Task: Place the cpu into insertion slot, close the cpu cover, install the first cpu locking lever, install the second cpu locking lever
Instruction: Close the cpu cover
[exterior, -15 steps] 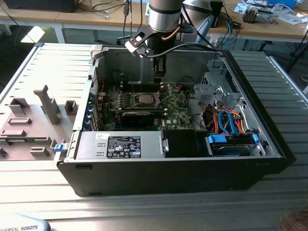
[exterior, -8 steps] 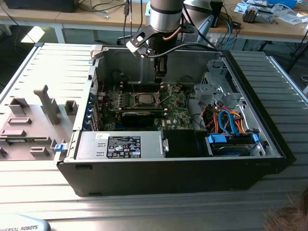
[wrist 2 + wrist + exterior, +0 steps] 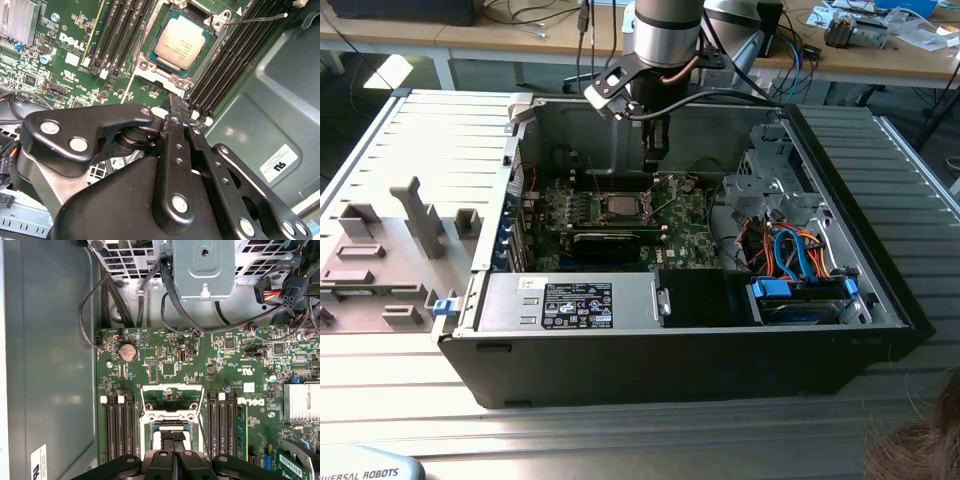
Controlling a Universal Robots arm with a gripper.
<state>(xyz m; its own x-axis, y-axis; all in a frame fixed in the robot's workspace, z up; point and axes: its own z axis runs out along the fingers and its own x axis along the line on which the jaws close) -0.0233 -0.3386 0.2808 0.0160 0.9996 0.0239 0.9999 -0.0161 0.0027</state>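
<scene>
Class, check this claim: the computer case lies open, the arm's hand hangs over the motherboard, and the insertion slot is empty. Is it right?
Not quite. The insertion slot is not empty: the cpu lies in it, as the second wrist view shows. The computer case does lie open, and the hand does hang over the motherboard.

Electronics lab or workshop; wooden workbenches (image 3: 490,42) behind, strewn with cables (image 3: 535,14); opened desktop computer case (image 3: 670,365) on ribbed metal table (image 3: 620,440); grey fixture blocks (image 3: 415,215) beside.
</scene>
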